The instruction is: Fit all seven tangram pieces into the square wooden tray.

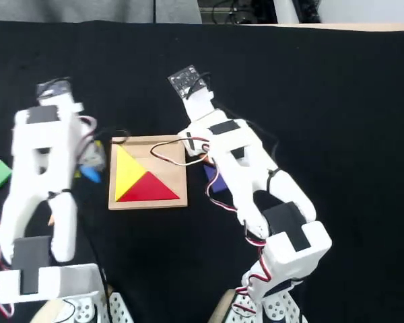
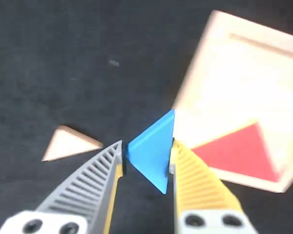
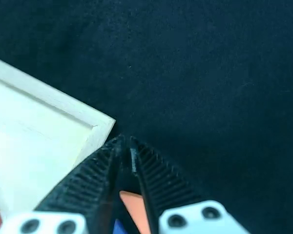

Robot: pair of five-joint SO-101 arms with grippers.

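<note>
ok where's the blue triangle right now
The blue triangle is clamped in the left gripper, just left of the wooden tray in the high view, near a pale triangle.

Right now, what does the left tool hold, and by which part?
The left tool holds the flat blue triangular piece, pinched between one corner and the opposite edge.

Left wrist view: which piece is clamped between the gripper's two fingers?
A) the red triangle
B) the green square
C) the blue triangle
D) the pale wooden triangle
C: the blue triangle is clamped between the fingers of the left gripper, while the red triangle lies in the tray and the pale triangle lies on the black cloth.
</note>
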